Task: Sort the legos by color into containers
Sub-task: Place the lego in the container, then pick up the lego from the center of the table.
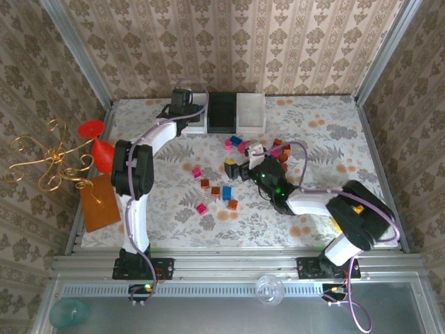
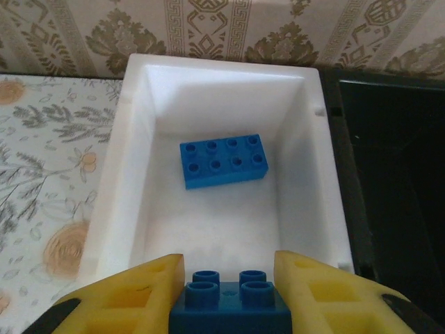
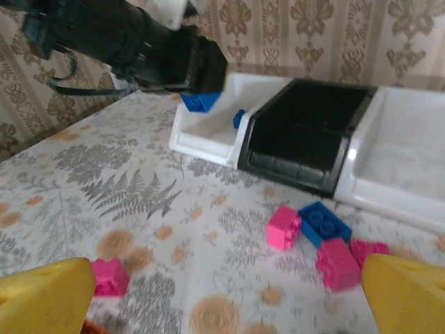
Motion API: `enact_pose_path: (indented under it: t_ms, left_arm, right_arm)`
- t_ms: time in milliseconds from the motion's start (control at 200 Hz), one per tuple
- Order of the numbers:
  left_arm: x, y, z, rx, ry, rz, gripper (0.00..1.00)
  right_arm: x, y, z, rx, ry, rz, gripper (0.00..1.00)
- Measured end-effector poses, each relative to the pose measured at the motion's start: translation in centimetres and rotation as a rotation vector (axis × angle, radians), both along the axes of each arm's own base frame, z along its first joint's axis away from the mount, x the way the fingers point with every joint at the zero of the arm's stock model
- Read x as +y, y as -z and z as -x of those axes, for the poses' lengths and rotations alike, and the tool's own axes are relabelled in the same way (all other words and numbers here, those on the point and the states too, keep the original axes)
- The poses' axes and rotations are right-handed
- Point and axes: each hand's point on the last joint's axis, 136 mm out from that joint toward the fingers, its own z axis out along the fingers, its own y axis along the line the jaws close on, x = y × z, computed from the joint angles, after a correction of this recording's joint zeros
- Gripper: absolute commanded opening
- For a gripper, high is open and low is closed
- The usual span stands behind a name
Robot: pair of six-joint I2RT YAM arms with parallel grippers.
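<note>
Brick (image 2: 229, 305) above rim of white bin (image 2: 115, 182)

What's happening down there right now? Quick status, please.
Left gripper shut on small blue plastic brick, above left white plastic bin holding one blue eight-stud brick. Right gripper open, facing loose pink and blue bricks. Nothing blocking the drop.

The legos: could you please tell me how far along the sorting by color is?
Barely begun. Done: one blue lego lies in the left white bin. In hand: the left pincer holds a second blue lego above that bin. Left: many loose legos in pink, blue and orange lie on the table, and the open right pincer hovers over them, empty.
</note>
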Motion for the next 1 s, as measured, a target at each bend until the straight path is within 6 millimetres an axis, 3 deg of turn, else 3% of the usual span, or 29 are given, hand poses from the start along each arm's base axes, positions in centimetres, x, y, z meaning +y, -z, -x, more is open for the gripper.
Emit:
enact_pose_path:
  t_ms: [210,375,450,625,770,875,1000]
  left_arm:
    - [-0.7,1.4,-2.6,0.043,0.012,-0.049,0.43]
    - [-0.6,0.2,-2.4,0.034,0.022,-0.064,0.58]
    - [-0.3,-0.2,-1.4,0.039,0.026,-0.066,0.63]
    - [0.5,-2.1,4.0,0.049,0.072,-0.032,0.68]
    - [0.8,-3.4,11.4,0.043,0.154,0.047,0.69]
    - [0.7,-1.9,16.2,0.091,0.212,0.065,0.69]
    - [0.3,1.7,19.9,0.199,0.265,0.037,0.70]
  right_arm:
    - [1.4,-0.1,-1.9,-0.089,0.006,0.053,1.00]
    - [0.8,-0.2,-2.1,-0.097,0.033,0.115,1.00]
    - [0.0,0.2,-2.1,-0.066,0.056,0.147,1.00]
    - [-2.5,0.2,-1.3,0.020,0.095,0.181,1.00]
    - [-4.1,0.4,0.5,0.119,0.093,0.192,1.00]
    - [-3.6,1.1,2.3,0.192,0.013,0.177,0.99]
    - [-2.8,3.4,4.7,0.278,-0.092,0.148,0.99]
